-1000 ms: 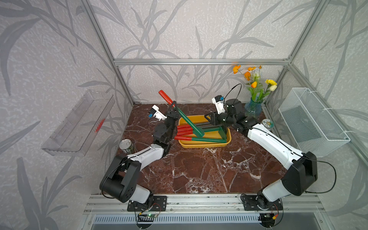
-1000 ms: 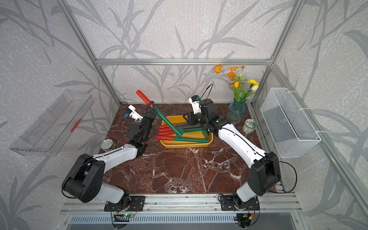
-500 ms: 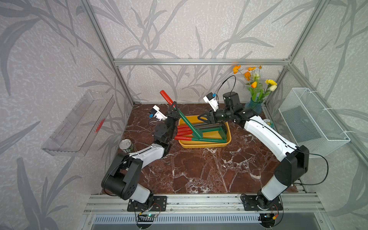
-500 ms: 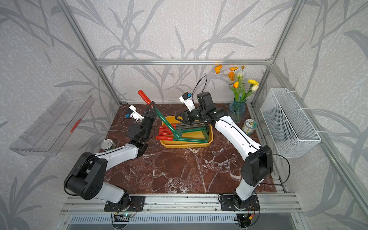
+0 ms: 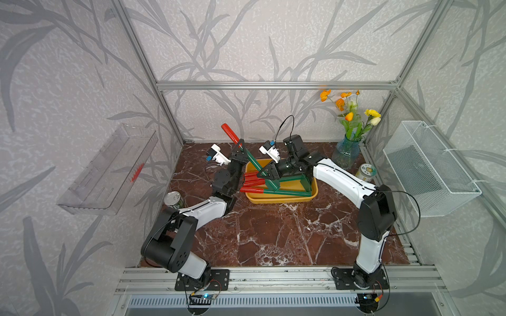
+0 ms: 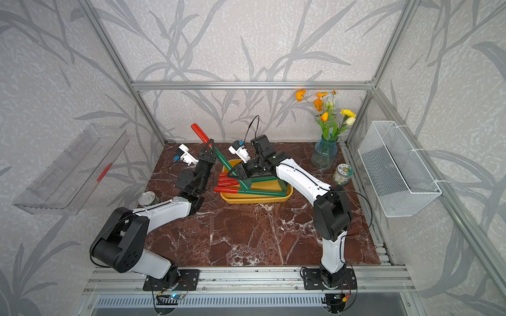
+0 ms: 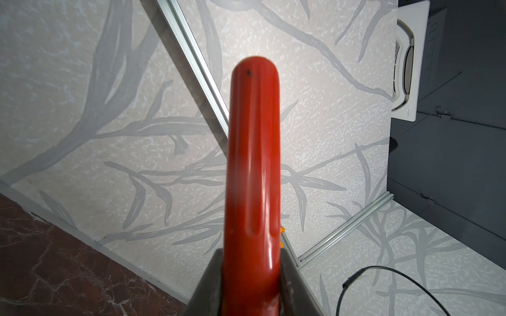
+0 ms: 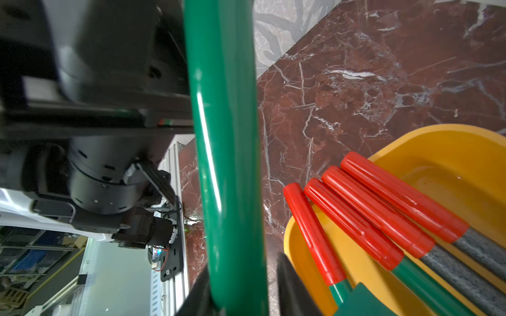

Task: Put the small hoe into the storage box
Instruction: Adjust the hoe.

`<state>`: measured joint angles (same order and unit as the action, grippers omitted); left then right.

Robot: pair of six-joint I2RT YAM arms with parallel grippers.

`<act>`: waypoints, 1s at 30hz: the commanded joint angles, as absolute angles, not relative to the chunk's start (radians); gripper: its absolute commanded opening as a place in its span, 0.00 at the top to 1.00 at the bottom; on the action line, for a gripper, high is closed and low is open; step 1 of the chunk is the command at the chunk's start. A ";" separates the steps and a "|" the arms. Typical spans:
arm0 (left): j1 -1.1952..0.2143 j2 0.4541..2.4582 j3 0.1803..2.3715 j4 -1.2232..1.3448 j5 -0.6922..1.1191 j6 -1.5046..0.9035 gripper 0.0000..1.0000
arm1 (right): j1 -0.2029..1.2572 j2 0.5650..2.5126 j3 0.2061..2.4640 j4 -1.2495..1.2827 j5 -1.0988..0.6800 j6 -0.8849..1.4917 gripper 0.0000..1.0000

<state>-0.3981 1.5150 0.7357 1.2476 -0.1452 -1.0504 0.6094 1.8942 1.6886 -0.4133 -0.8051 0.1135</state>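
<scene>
The small hoe [image 5: 253,161] has a red handle [image 7: 253,164] and a green shaft [image 8: 224,136]. It leans steeply, handle up to the back left, its green blade end down above the yellow storage box [image 5: 279,199] [image 6: 254,200]. My left gripper [image 5: 240,145] [image 6: 209,145] [image 7: 250,254] is shut on the base of the red handle. My right gripper [image 5: 262,172] [image 6: 232,172] [image 8: 242,264] reaches in from the right and is closing round the green shaft just above the box [image 8: 438,142]. Several other red-handled tools [image 8: 369,213] lie flat in the box.
A tin can [image 5: 173,198] stands left of my left arm. A blue vase of flowers [image 5: 346,156] and a small jar [image 5: 367,172] sit at the back right. A white wire-mesh basket [image 5: 427,167] hangs on the right wall, a clear tray [image 5: 106,169] on the left wall.
My right gripper has swung left from over the box's back edge to the hoe's green shaft and is closing round it. The left gripper has kept its hold on the handle.
</scene>
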 commanded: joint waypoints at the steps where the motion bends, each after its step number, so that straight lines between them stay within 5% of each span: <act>1: -0.399 1.502 0.778 1.362 -0.133 -1.083 1.00 | 0.615 1.894 1.716 -0.399 -0.828 0.110 0.80; 6: -0.397 1.500 0.767 1.369 -0.144 -1.081 1.00 | 0.615 1.874 1.700 -0.379 -0.858 0.126 1.00; 14: -0.387 1.477 0.745 1.352 -0.145 -1.046 0.99 | 0.617 1.876 1.751 -0.490 -0.806 0.055 1.00; 20: -0.354 1.367 0.731 1.120 -0.018 -0.963 0.56 | 0.617 1.936 1.884 -0.694 -0.695 -0.079 1.00; 30: -0.305 1.211 0.628 0.853 0.064 -0.873 0.23 | 0.606 2.036 2.054 -0.874 -0.587 -0.221 1.00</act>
<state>-0.3222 1.2392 0.6571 0.9394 0.0093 -0.9138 0.6132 2.0243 2.0014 -0.8001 -0.6312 -0.1486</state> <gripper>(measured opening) 0.753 0.251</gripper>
